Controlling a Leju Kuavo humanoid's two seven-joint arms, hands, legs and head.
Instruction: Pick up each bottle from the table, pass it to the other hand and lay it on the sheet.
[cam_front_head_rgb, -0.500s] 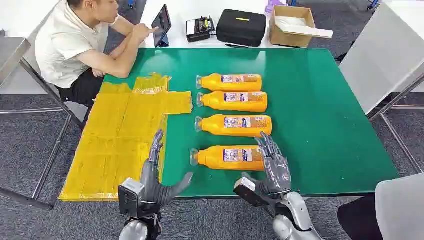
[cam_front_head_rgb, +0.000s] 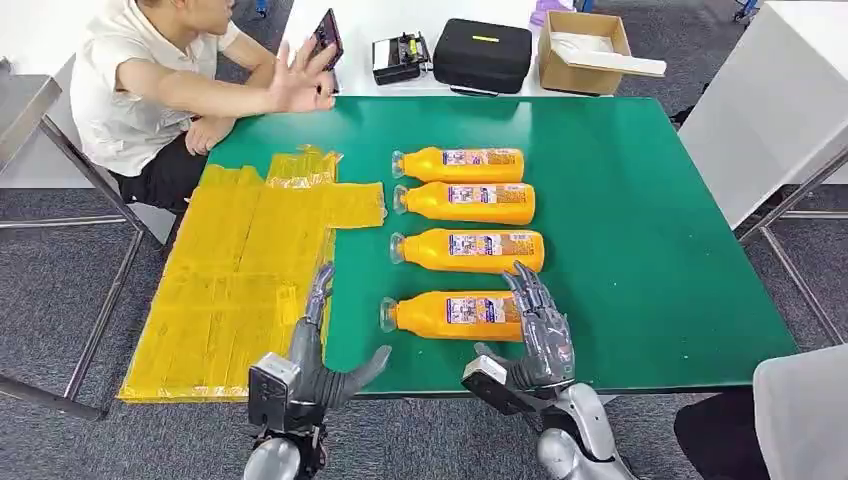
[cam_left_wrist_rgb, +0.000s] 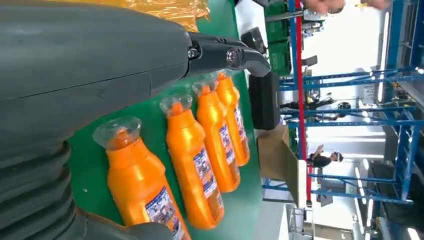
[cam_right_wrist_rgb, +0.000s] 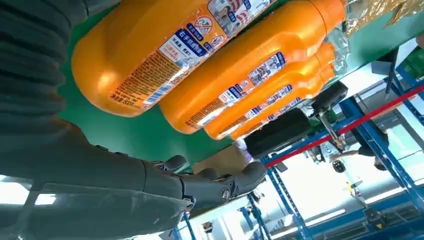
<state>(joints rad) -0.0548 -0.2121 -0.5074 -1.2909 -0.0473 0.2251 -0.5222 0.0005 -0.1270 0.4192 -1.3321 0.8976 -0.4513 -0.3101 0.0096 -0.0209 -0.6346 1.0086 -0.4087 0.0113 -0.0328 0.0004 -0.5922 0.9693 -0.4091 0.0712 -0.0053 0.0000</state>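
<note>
Four bottles lying in row mid-table, caps toward yellow sheet (cam_front_head_rgb: 230, 280) on left. Right hand (cam_front_head_rgb: 540, 335), fingers spread, holding nothing, at base end of nearest bottle (cam_front_head_rgb: 455, 314), set to grasp. Left hand (cam_front_head_rgb: 320, 350) spread, empty, near sheet edge, likely ready to receive handover.

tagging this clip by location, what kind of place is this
Probably a robot test area in a workshop or warehouse hall. Blue racking stands in the background, a person sits at the green table with a tablet, and four identical bottles lie in a staged row.
</note>
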